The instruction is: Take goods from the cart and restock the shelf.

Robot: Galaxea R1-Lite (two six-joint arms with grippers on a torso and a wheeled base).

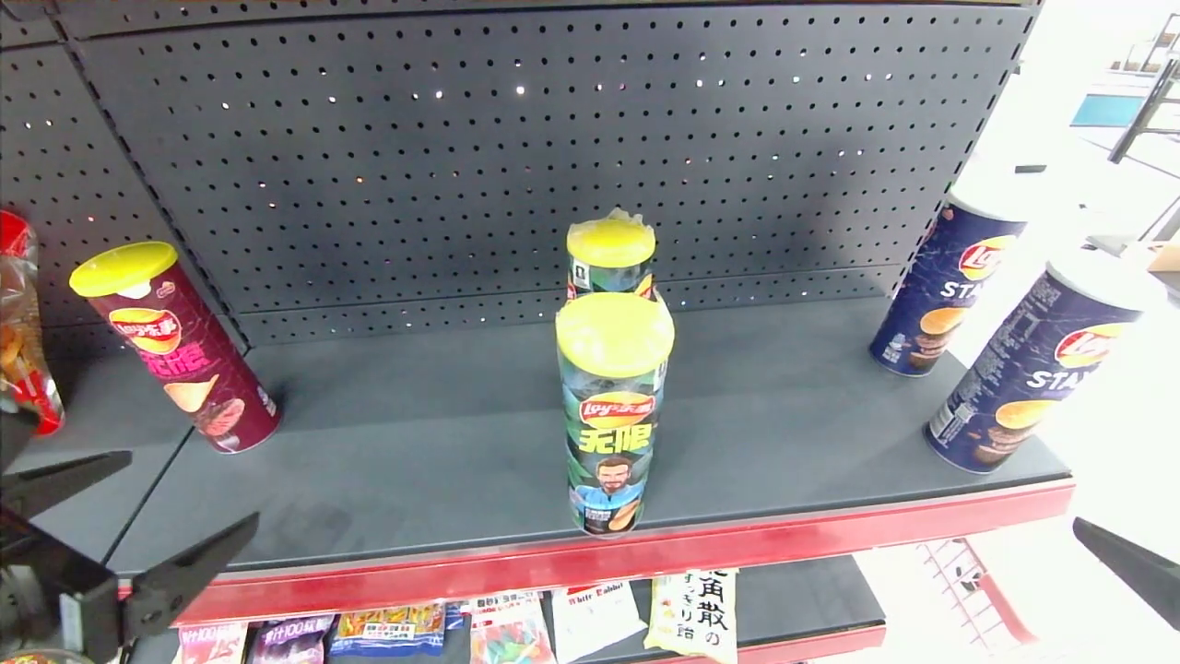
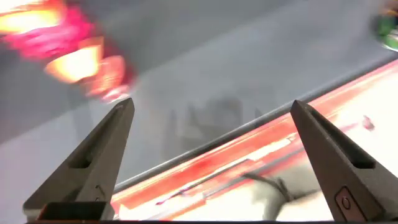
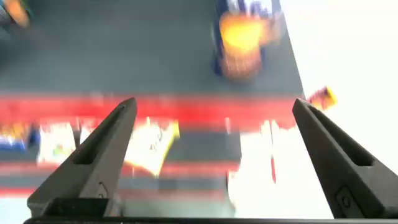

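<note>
Grey shelf [image 1: 415,443] holds a green can [image 1: 613,415] at frame centre; I see left gripper [image 2: 211,104] and right gripper [image 3: 214,102] both spread, empty.

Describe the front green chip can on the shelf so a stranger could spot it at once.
Start at the dark grey shelf with the red front edge. Near its middle, the front can stands by that edge, a rear can behind it, both yellow-lidded. Its green body sets it apart from the maroon can on the left and the navy cans on the right.
</note>
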